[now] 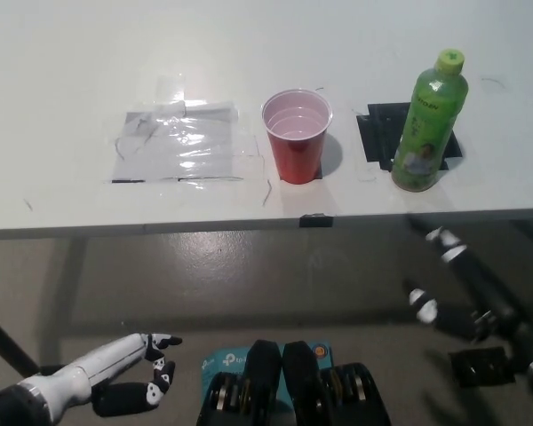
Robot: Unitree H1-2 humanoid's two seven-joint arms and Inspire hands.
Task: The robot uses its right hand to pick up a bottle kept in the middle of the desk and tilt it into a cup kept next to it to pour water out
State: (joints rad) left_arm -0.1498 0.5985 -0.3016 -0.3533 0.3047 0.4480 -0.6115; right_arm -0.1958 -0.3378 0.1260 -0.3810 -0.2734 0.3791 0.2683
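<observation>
Below, label by label
Right hand: the black right hand (466,288) sits low at the right of the head view, under the front edge of the desk and blurred; its fingers are spread apart with white tips showing, and it holds nothing
Right hand position: beneath and in front of the bottle, well apart from it, not yet over the desktop
Bottle: a green bottle (430,124) with a lime-green cap stands upright on the desk, at the right part of the surface near the front edge, untouched
Bottle base: it rests on a patch of black tape (379,135) stuck to the desktop
Cup: a red cup (297,135) stands upright just to the picture-left of the bottle, near it but not touching; its pale inside is open to view; whether it holds any liquid I cannot tell
Desk: a white desk (71,80) fills the upper half of the picture, with its front edge running across the middle
Clear tape patch: a glossy patch of clear tape (182,142) lies flat on the desk to the picture-left of the cup
Left hand: the white left hand (124,383) rests at the lower left, below the desk, its fingers loosely apart and empty
Floor: a grey-brown floor (249,275) shows under the desk
</observation>
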